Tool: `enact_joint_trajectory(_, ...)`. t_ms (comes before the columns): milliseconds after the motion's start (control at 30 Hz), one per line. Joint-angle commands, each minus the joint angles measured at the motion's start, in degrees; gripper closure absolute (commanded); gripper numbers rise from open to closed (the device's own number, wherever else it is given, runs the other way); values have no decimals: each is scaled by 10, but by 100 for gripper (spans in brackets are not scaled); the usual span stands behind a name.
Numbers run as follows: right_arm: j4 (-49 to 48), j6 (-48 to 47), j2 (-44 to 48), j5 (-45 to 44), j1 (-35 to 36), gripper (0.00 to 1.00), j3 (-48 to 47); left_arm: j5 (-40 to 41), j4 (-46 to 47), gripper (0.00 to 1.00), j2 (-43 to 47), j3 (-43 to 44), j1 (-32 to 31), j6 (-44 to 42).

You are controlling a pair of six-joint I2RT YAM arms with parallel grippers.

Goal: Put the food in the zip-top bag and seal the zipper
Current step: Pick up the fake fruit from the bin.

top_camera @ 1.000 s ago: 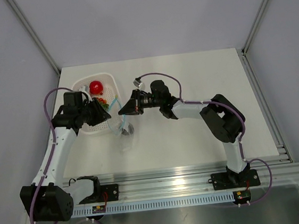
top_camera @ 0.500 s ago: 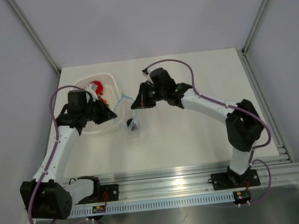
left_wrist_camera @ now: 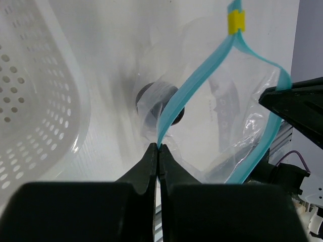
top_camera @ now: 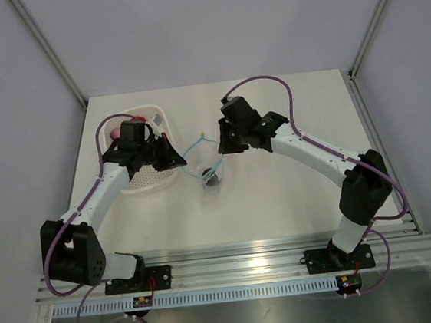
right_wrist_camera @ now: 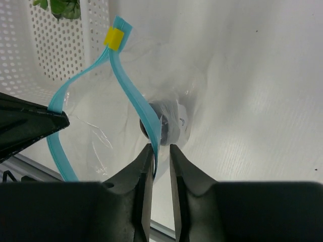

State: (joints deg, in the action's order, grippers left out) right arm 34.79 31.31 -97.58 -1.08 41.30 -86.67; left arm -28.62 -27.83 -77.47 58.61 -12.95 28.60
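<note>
The zip-top bag (left_wrist_camera: 222, 106) is clear, and the zipper (left_wrist_camera: 176, 103) is a light blue strip with a yellow slider (left_wrist_camera: 235, 21). The bag's mouth (top_camera: 197, 146) gapes between my two grippers. My left gripper (left_wrist_camera: 159, 147) is shut on one side of the zipper. My right gripper (right_wrist_camera: 160, 146) is slightly open, with the other side of the zipper (right_wrist_camera: 136, 98) between its fingers, against the left one. A dark round piece (right_wrist_camera: 161, 126) lies in the bag's bottom. A green leafy piece (right_wrist_camera: 58, 7) sits in the basket. The pink and red pieces are mostly hidden by my left arm.
The white perforated basket (top_camera: 144, 183) stands at the left, under my left arm (top_camera: 117, 176), and fills the left of the left wrist view (left_wrist_camera: 40, 101). The bag sits just right of it on the white table.
Both grippers and the bag have moved to the right, away from the basket. The dark piece in the bag moved right with it. My left arm now reaches across the basket.
</note>
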Motion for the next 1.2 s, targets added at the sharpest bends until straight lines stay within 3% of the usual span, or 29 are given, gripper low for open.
enact_joint_trajectory(0, 14, 3, -4, -29, 0, 73, 0, -28, 52, 100, -12, 26, -20, 6)
enact_joint_trajectory(133, 21, 19, -4, -23, 0, 70, 3, -28, 61, 100, -15, 19, -24, 9)
enact_joint_trajectory(167, 21, 23, -1, -23, 0, 73, 5, -28, 62, 100, -15, 19, -24, 10)
enact_joint_trajectory(200, 21, 29, 2, -23, 0, 86, 6, -28, 62, 100, -16, 19, -24, 10)
enact_joint_trajectory(267, 15, 34, 12, -11, 0, 99, 15, -27, 63, 100, -18, 19, -25, 9)
enact_joint_trajectory(500, 4, 51, 34, -16, 1, 100, 31, 7, 32, 98, -36, 43, -25, -9)
enact_joint_trajectory(533, 3, 52, 35, -15, 1, 100, 31, 11, 17, 92, -50, 56, -23, -13)
enact_joint_trajectory(567, 3, 58, 35, -15, 2, 100, 30, 13, -13, 76, -59, 74, -23, -26)
enact_joint_trajectory(667, 11, 72, 27, -16, 5, 100, 17, 22, -46, 51, -65, 127, -23, -42)
enact_joint_trajectory(800, 55, 73, 6, -48, 12, 100, -32, 59, -85, 41, -67, 188, -11, -59)
enact_joint_trajectory(967, 59, 66, -8, -57, 19, 100, -61, 63, -109, 39, -100, 242, 50, -59)
enact_joint_trajectory(1033, 59, 65, -15, -57, 20, 100, -68, 81, -110, 31, -116, 255, 79, -59)
enact_joint_trajectory(1167, 45, 59, -20, -45, 22, 100, -73, 224, -137, 22, -176, 322, 96, -82)
